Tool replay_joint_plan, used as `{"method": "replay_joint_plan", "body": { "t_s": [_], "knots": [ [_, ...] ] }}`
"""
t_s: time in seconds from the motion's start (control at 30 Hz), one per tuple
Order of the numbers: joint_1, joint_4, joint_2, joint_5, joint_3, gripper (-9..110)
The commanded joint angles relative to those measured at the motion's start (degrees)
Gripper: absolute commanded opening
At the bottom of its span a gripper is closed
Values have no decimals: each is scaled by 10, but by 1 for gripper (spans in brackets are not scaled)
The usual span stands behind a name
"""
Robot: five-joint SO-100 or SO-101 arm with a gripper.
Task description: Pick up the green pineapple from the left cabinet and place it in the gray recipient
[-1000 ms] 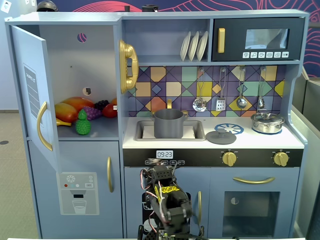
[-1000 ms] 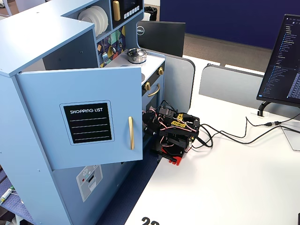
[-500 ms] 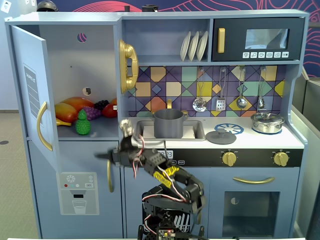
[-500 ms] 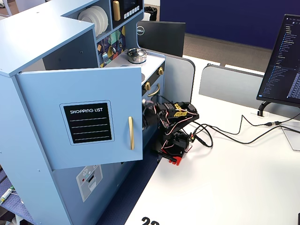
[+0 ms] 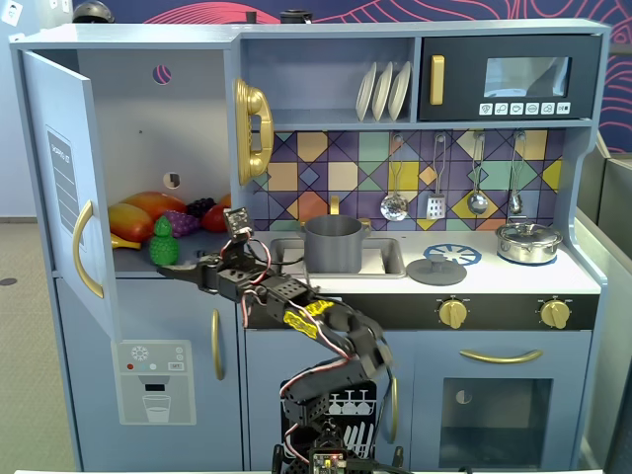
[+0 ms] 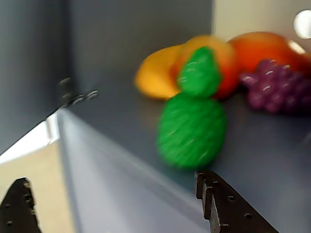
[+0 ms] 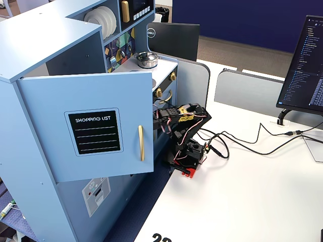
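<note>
Black plastic fingertips sit at the bottom of the wrist view, one (image 6: 19,208) at the lower left corner and the other at lower centre-right, with a wide gap between them: the gripper (image 6: 114,204) is spread open and holds nothing. In a fixed view the gripper (image 5: 190,273) reaches leftward from the folded arm (image 5: 316,331) toward the front lip of the left cabinet (image 5: 138,128), whose door (image 5: 61,188) stands swung open.

Just past the fingertips, the green pineapple (image 6: 193,116) stands upright on the cabinet floor, close to the front edge, leafy top up. It is off toward the right-hand finger and not centred in the gap. From the front, the green pineapple (image 5: 164,241) is just above the gripper's fingertip, with no clear gap between them. Behind it lie yellow-orange fruits (image 6: 194,63) and a purple grape bunch (image 6: 277,87), near the pineapple; the blur hides whether any of them touch it.

Farther right, the gray recipient (image 5: 333,243) stands empty in the sink recess (image 5: 385,259), with a flat gray lid (image 5: 435,269) and a small silver pot (image 5: 528,241) on the counter beyond.

The step in hand looks like the approach to the grasp; nothing is lifted yet. The next move probably calls for shifting sideways so the bumpy body falls between the fingers, then advancing and closing without nudging the fruits behind or knocking the pineapple over.
</note>
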Motion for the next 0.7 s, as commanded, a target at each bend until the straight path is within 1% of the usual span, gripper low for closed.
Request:
{"method": "replay_joint_plan", "body": {
  "t_s": [0.0,0.3,0.43,0.67],
  "knots": [
    [17,-67,-54,5,-58,41],
    [27,-110,-147,9,-118,45],
    [37,-126,-175,17,-133,50],
    [33,-149,-235,12,-169,48]
  ]
}}
